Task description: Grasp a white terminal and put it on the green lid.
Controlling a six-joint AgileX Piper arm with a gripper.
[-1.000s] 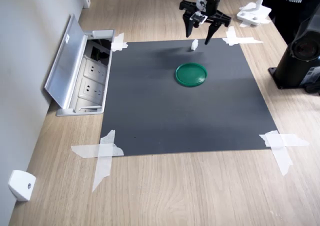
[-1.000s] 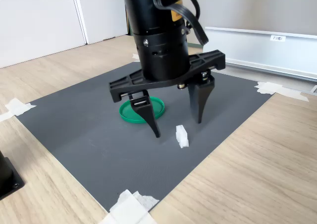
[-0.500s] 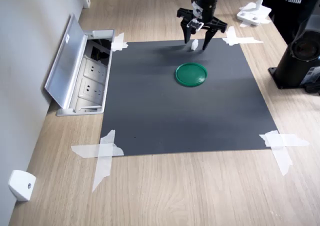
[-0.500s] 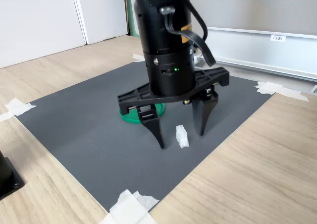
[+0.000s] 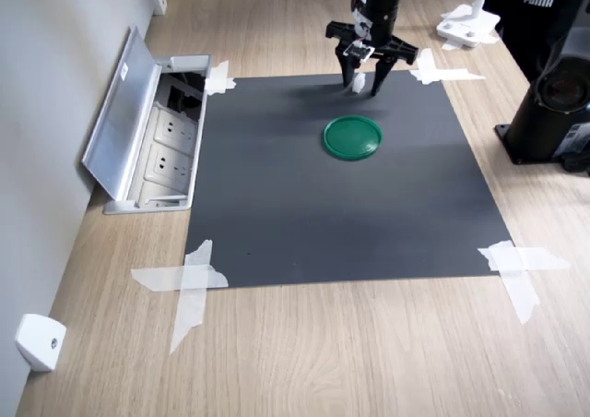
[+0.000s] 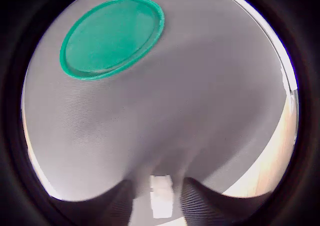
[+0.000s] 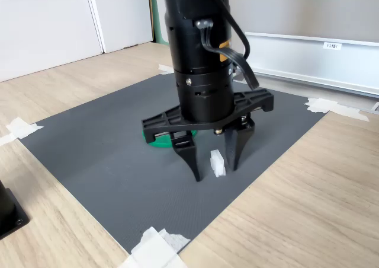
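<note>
- My gripper (image 7: 214,168) was down over the mat (image 5: 277,205), fingers spread and straddling the white terminal (image 7: 217,163); neither finger seemed to touch it, nothing held.
- Terminal stood upright near the mat's far edge in the first exterior view, toward the far right corner; wrist view showed it (image 6: 161,196) centred between the two fingers.
- Green lid (image 5: 352,137) lay flat on the mat, near the terminal but clearly apart, on the side toward the mat's centre. In the second exterior view it (image 7: 155,140) was mostly hidden behind the gripper.
- Handling guess: tiny rigid plastic, very light, smooth sides. Likely to tip or skid if one finger landed first. I'd pinch it across its flat sides, low on the body, and keep it centred.
- Lid looked light too; a sloppy drop could nudge it. The raised rim should help hold the terminal.
- Around: tape (image 5: 189,283) at the mat corners, an open socket box (image 5: 152,145) off the mat's left edge in the first exterior view, a white base with a stem (image 5: 466,25) on the table beyond the far right corner, black equipment (image 5: 553,94) off the mat's right edge, and a white wedge piece (image 5: 39,341) on the wall.
- Nothing sat between terminal and lid, so the path looked free.
</note>
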